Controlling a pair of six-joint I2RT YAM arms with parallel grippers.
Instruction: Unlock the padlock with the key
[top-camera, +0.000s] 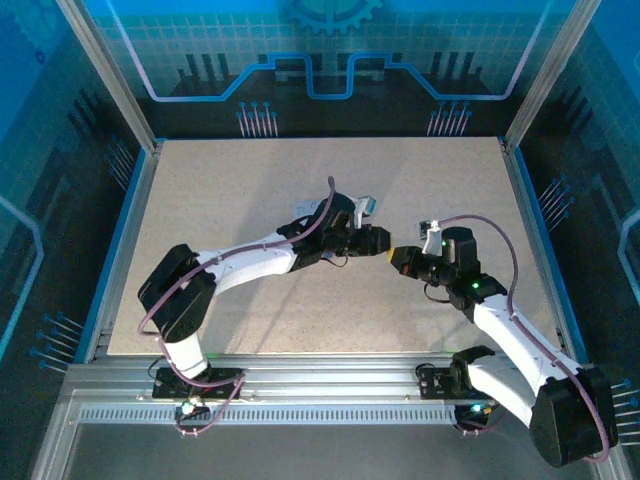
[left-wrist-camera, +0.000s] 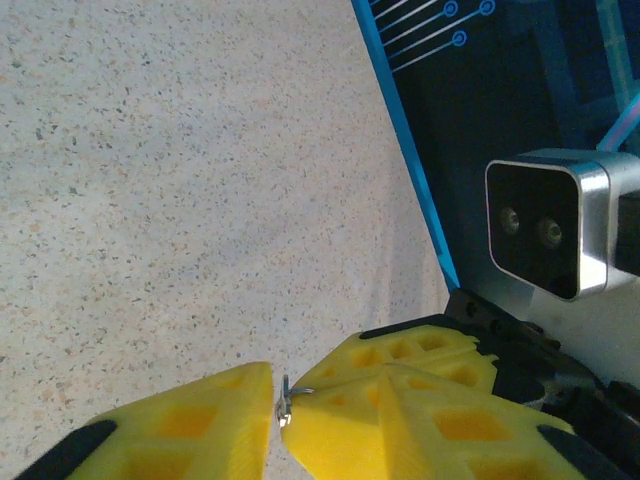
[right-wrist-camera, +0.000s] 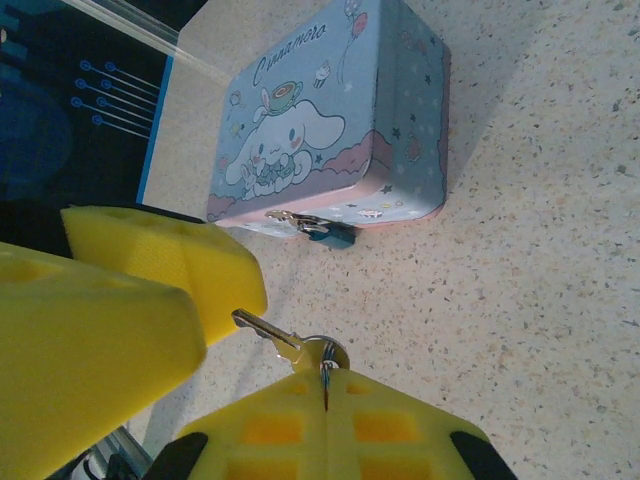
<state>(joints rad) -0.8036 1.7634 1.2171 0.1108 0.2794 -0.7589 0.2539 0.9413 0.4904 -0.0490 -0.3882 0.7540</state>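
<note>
Right pincer (right-wrist-camera: 325, 385): yellow foam pads pressed together, clamped on ring end of small silver key (right-wrist-camera: 268, 333); seam btwn pads runs straight down from ring.
Key: blade sticks out free of the pads, tip aimed at left pincer (top-camera: 378, 241). Touching it or just short of it, can't tell.
Left pincer: meets right pincer tip to tip over the surface, a bit right of centre. Pads apart.
Left wrist view: small silver metal bit (left-wrist-camera: 284, 402) sits in narrow gap btwn yellow pads. Right arm's silver-and-black wrist cam (left-wrist-camera: 550, 228) is just beyond.
Padlock (right-wrist-camera: 330, 236): small teal-blue lock w/ silver shackle, hanging on clasp of tin, on the side wall facing the pincers, low against surface. Near key but apart from it.
Tin (right-wrist-camera: 330, 130): pale blue and pink rectangular metal box w/ rounded corners, white cartoon puppy print, lid down, lying flat on surface.
Surface (top-camera: 250, 190): beige speckled board w/ blue edging.
</note>
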